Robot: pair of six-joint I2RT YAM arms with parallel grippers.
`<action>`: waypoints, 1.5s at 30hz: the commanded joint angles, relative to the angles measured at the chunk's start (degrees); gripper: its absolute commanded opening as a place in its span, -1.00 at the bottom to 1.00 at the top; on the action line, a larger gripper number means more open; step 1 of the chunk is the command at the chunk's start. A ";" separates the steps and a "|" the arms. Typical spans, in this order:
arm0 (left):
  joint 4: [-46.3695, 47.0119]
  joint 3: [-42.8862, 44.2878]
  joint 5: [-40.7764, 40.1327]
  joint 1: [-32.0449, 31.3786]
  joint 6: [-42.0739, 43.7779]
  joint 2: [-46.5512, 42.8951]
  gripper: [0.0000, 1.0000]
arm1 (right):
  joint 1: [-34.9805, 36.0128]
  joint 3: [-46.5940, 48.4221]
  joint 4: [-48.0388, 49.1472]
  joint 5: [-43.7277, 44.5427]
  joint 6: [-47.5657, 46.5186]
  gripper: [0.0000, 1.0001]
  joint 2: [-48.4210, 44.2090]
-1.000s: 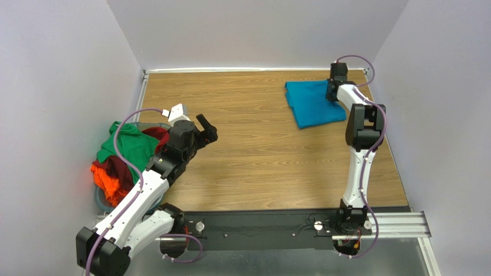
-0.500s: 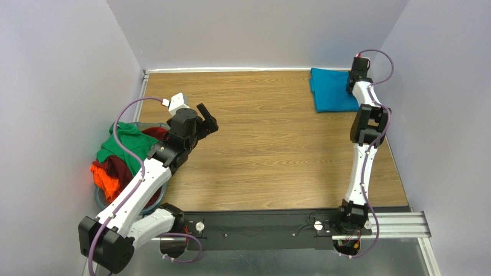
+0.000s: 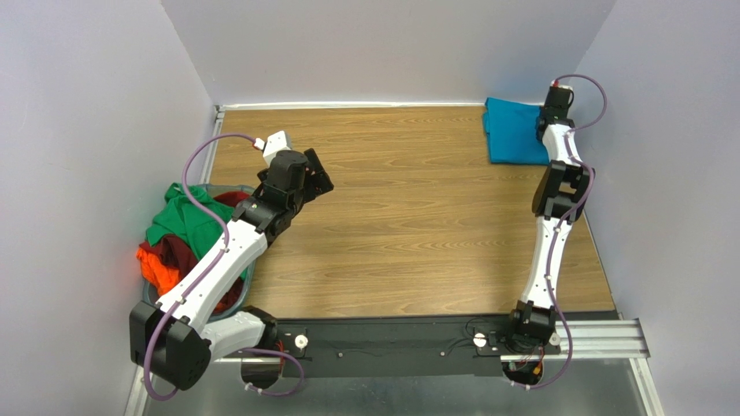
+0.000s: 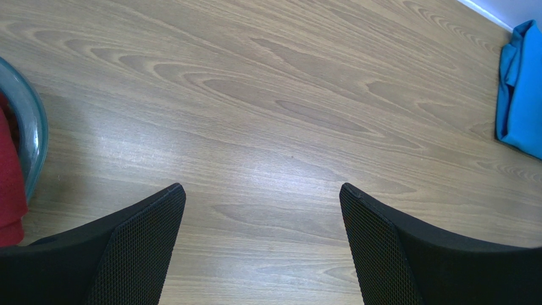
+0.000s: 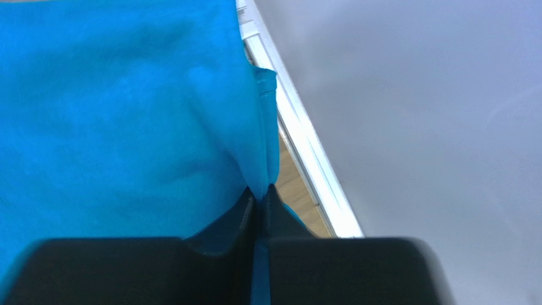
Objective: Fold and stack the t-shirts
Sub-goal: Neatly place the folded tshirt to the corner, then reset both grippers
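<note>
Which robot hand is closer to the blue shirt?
Right. The right gripper pinches the edge of the teal-blue t-shirt in the far right corner; the left gripper hovers open beside the basket, far across from it.

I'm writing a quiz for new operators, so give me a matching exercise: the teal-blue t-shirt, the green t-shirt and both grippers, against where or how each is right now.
Things:
1. teal-blue t-shirt
2. green t-shirt
3. left gripper
4. right gripper

Places or states:
A. pinched shut on cloth
B. atop the pile in the basket
C. far right corner of the table
D. wide open, holding nothing

Pairs: 1-C, 2-B, 3-D, 4-A.
</note>
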 commanded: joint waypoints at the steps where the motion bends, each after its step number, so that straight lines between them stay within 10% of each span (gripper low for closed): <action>1: -0.71 1.07 -0.86 0.40 0.76 0.33 0.97 | -0.70 -1.06 -1.15 0.26 -0.28 -0.39 -1.39; 2: -0.71 1.07 -1.30 0.40 0.84 0.33 0.97 | -0.70 -0.98 -1.16 0.44 -0.37 -0.09 -1.65; 3: -0.62 1.16 -1.65 0.40 0.67 0.15 0.97 | -0.70 -1.06 -1.16 0.44 -0.37 0.69 -2.35; 5: -0.27 1.16 -2.26 0.40 0.49 -0.11 0.97 | -0.70 -1.59 -1.16 0.35 -0.54 0.99 -3.41; 20: 6.85 0.72 -1.21 0.40 2.51 -0.02 0.97 | -0.62 -16.52 -0.63 -4.48 5.43 1.00 -20.01; 45: 13.62 -14.92 4.85 0.40 1.29 -13.11 0.97 | 16.43 -79.43 14.13 -13.43 27.22 1.00 -70.80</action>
